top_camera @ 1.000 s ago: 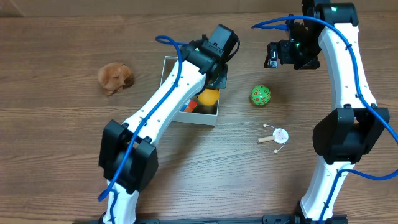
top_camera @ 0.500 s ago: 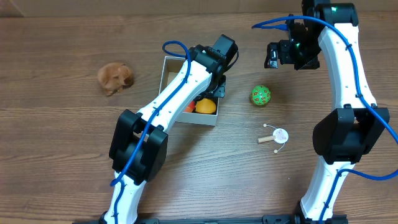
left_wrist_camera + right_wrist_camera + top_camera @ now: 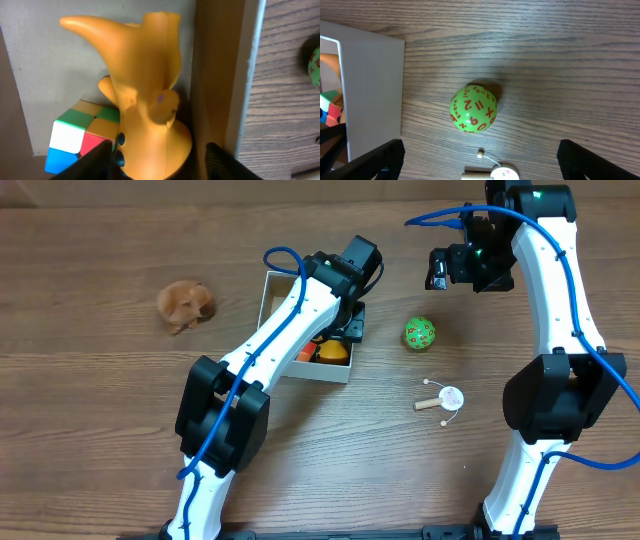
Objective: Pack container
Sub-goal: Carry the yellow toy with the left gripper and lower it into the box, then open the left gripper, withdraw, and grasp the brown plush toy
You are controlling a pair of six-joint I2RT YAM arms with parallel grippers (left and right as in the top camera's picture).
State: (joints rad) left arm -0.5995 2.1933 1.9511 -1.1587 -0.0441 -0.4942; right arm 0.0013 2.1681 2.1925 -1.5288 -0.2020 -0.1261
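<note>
- Container [image 3: 322, 371]: near mid-table, mostly under the left arm. An orange toy figure [image 3: 150, 85] lies inside it, close against the brown inner wall, with a multicoloured cube [image 3: 75, 137] just beside it.
- Left gripper [image 3: 157, 161]: jaws spread on either side of the figure, and no clamp on it is visible.
- Right gripper [image 3: 480, 150]: jaws wide and empty, hovering over a green numbered ball [image 3: 472, 110] on the table.
- A brown plush toy [image 3: 185, 304] and a small drum rattle [image 3: 445, 399] lie outside the box.
- Risk: the figure lies flat, so a brushing finger on the way out could shift it.
- Risk: one left finger sits near the wall, so catching the rim would drag the light box.
</note>
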